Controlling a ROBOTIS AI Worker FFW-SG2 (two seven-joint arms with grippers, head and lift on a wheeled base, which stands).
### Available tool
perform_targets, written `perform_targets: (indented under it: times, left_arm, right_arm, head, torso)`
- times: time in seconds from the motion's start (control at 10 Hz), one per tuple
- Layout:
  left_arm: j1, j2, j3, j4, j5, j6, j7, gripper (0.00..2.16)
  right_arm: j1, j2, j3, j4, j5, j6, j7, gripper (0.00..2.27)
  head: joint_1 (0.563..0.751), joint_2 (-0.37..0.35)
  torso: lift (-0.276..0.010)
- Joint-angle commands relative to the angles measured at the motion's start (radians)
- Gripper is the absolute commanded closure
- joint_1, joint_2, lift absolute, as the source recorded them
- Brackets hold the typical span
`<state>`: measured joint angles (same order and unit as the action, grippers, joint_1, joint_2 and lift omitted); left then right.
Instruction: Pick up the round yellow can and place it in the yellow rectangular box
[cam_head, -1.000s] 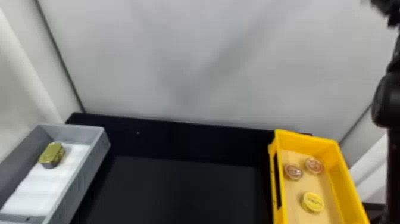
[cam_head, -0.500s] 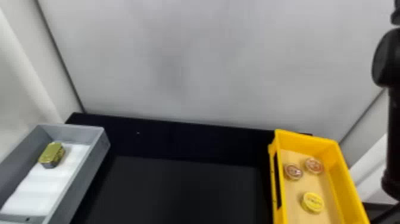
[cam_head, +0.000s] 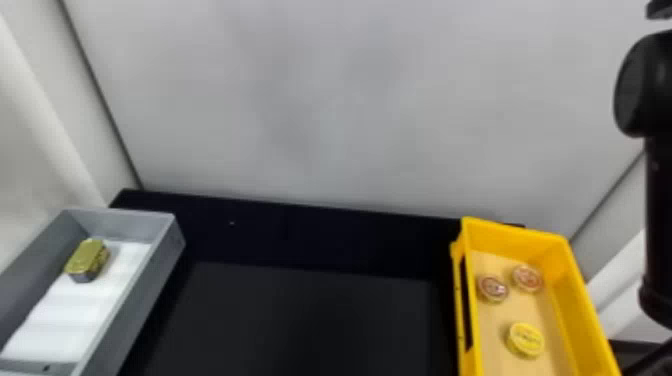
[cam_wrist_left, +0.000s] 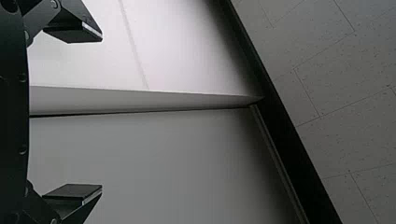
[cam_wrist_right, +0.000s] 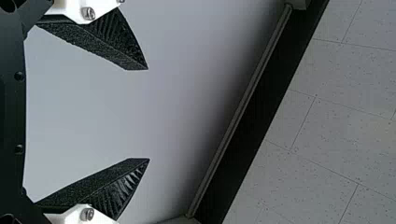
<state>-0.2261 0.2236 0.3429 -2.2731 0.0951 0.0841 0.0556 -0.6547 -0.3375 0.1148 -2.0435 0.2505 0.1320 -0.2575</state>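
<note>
The round yellow can (cam_head: 525, 340) lies flat inside the yellow rectangular box (cam_head: 585, 305), on its pale wooden-coloured floor. My right arm (cam_head: 657, 85) stands upright along the right edge of the head view, beyond the box and apart from the can. In the right wrist view my right gripper (cam_wrist_right: 148, 114) is open, its two ribbed black fingers wide apart with only pale wall behind them. My left gripper (cam_wrist_left: 102, 114) is open too, nothing between its fingers, with pale panels and a ceiling beyond.
Two round cans with reddish tops, one (cam_head: 493, 289) near the box's left wall and one (cam_head: 527, 278) beside it, share the yellow box. A grey box (cam_head: 155, 280) at the left holds a gold rectangular can (cam_head: 87, 260) on white lining. Between the boxes lies a black surface (cam_head: 300, 320).
The black arm at the right edge has shifted upward in the head view, and its blurred part at the top right corner has moved out to the right. The cans and boxes have kept their places.
</note>
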Motion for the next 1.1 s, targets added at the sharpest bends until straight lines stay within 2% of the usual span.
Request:
perform_targets:
  times: [0.0, 0.1, 0.3, 1.0]
  left_arm:
    - [0.008, -0.004, -0.011, 0.044, 0.023, -0.047, 0.001, 0.14]
    - [0.011, -0.01, -0.018, 0.066, 0.026, -0.066, 0.004, 0.14]
    - [0.008, -0.001, -0.024, 0.067, 0.029, -0.064, 0.006, 0.14]
    - [0.002, 0.0, -0.03, 0.066, 0.034, -0.061, 0.007, 0.14]
  right_arm:
    - [0.009, 0.006, 0.028, 0.011, -0.013, 0.02, -0.009, 0.09]
    - [0.012, 0.006, 0.034, 0.016, -0.013, 0.018, -0.009, 0.08]
    - [0.018, 0.008, 0.037, 0.016, -0.013, 0.009, -0.022, 0.08]
    - [0.026, 0.006, 0.033, 0.009, -0.013, 0.02, -0.026, 0.08]
  head:
    - [0.694, -0.078]
    - [0.694, -0.078]
    - [0.694, -0.078]
    - [0.694, -0.078]
  torso:
    - [-0.007]
    - [-0.007]
    - [-0.007]
    - [-0.007]
